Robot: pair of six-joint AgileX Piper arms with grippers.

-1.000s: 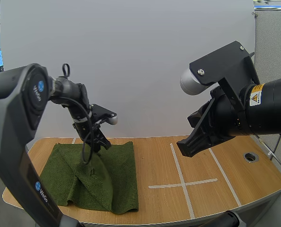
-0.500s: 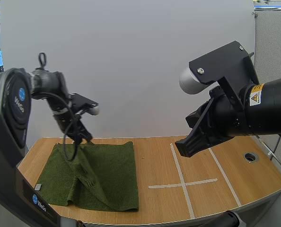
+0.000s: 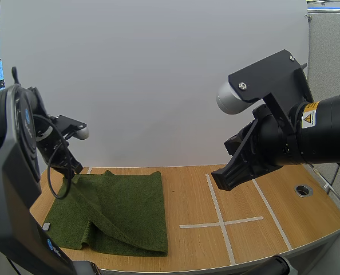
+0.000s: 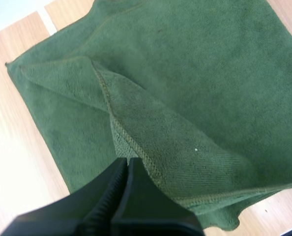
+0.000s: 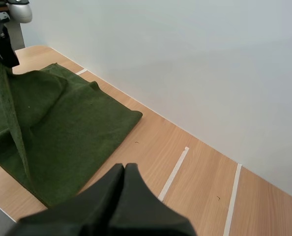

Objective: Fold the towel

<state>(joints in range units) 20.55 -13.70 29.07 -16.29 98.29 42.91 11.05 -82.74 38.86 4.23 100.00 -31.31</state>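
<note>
- Towel [image 3: 124, 209], dark green, lay on the left part of the table [image 3: 204, 249], its near hem close to the table's front edge and bunched in a loose double layer.
- Over the taped cross [image 3: 220, 222], well apart from the cloth, the right gripper [image 3: 222, 179] hung in the air with its fingers pressed together on nothing, one dark wedge in its own wrist view.
- From the near right of the towel a raised flap ran slanting up and back toward the far left, so the fold line lay on a diagonal, not along a side.
- At the top of that flap the left gripper [image 3: 68, 168] was clamped on a corner of the towel, the stitched hem running straight into its closed tips in the left wrist view.
- The cloth lay to the right of and below that gripper; the left arm was plainly the nearer one for the coming lay-down.
- Whether the held corner hung over the towel's left edge or just past it I could not tell from the high view.
- Compared with a second before, the left gripper had carried the corner from above the towel's middle out to its far left, and the steep tent had flattened into a long slope; the right gripper had not shifted.
</note>
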